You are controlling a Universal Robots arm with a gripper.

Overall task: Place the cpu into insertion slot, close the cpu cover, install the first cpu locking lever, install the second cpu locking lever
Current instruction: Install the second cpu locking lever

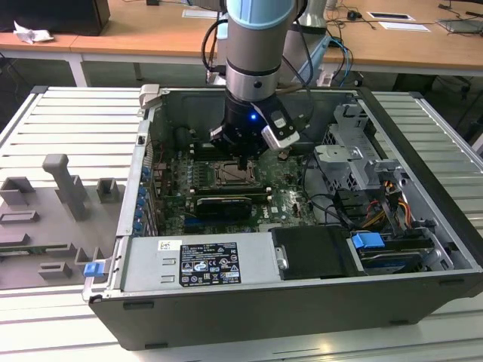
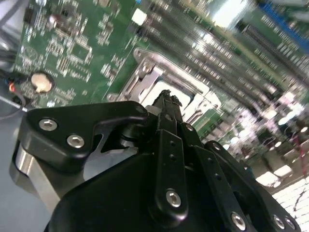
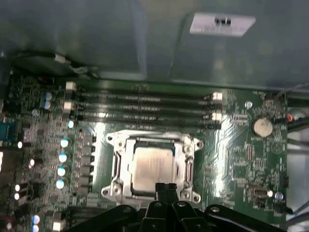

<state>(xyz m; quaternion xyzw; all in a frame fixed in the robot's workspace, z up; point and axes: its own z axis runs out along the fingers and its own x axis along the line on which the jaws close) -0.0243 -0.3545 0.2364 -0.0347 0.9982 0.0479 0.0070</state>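
In the first wrist view the cpu [image 3: 152, 166] lies seated in the insertion slot [image 3: 116, 166], framed by the cpu cover [image 3: 189, 147]. The hand [image 3: 165, 187], its fingers pressed together and gripping nothing, hangs just above the chip's near edge. In the exterior view the hand [image 1: 241, 161] hovers over the socket inside the open computer case [image 1: 302, 302].

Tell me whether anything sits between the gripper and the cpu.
Nothing visible does. The gripper hangs just over the edge of the cpu, which already lies in the insertion slot under the cpu cover.
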